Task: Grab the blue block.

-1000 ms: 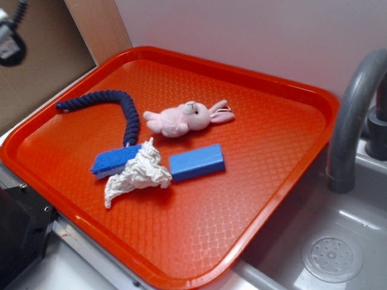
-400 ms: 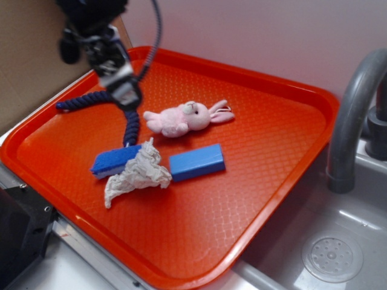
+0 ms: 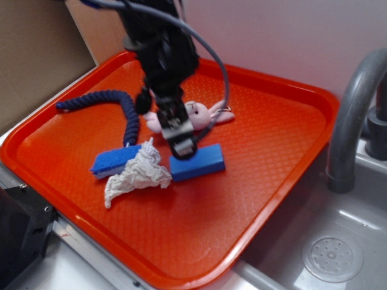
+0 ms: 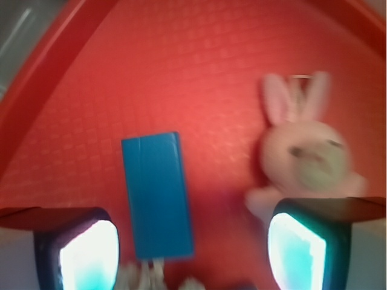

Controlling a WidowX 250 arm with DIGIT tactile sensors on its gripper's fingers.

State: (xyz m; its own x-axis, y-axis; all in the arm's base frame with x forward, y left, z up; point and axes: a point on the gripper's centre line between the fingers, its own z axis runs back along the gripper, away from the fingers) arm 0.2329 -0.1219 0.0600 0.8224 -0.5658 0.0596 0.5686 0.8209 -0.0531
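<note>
Gripper (image 3: 183, 147) poised low over the block's (image 3: 197, 162) left end, jaws apart with nothing between them; wrist view puts the block (image 4: 157, 194) nearer the left finger (image 4: 78, 248) than centred in the gap, so approach looks nearly done but the descent and closing are left, by my reading. Block lies flat near the middle of the tray (image 3: 290, 181), untouched, its left end touching the rag (image 3: 138, 174), bunny (image 3: 184, 118) just behind it toward the far edge. Solid medium blue, smooth faces, crisp edges, long rectangular brick.

Ext high front-right; wrist close overhead; share tray (image 3: 290, 175).
</note>
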